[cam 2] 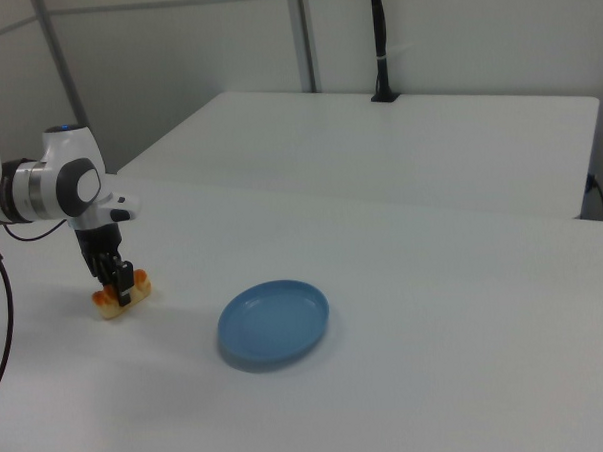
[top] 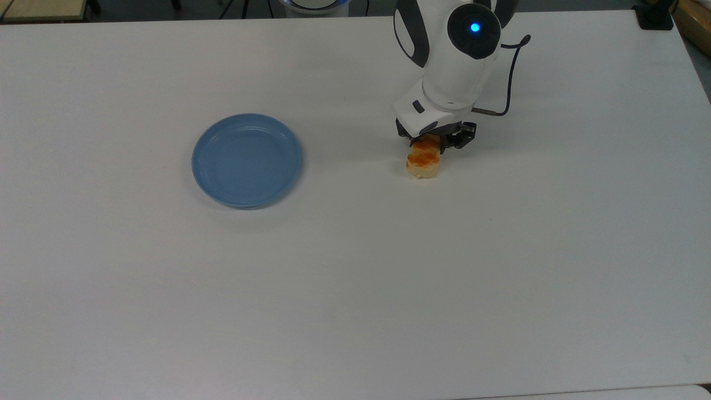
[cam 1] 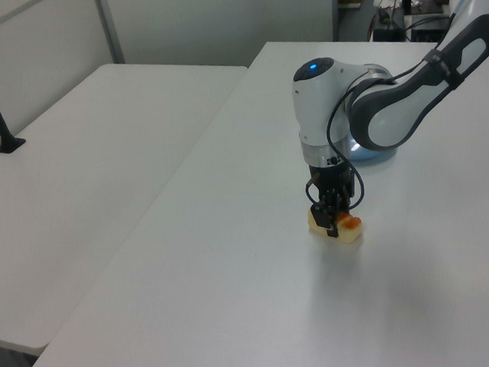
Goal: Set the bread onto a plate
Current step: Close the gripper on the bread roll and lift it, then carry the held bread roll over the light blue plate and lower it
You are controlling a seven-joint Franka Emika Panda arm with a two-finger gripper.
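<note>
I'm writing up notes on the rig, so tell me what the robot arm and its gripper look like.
The arm has glossy white rounded shells with dark grey bands at the joints, and a round dark cap with a glowing blue light. A thin dark cable loops along the wrist. The two-finger gripper is black under a white hand housing with a small dark button.

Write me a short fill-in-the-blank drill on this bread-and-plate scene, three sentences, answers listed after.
1. The bread lies on the white ____, not on the plate.
2. The plate's colour is light ____.
3. In the top view, the gripper is down at the bread, to the ____ of the plate.

Missing words: table; blue; right
</note>
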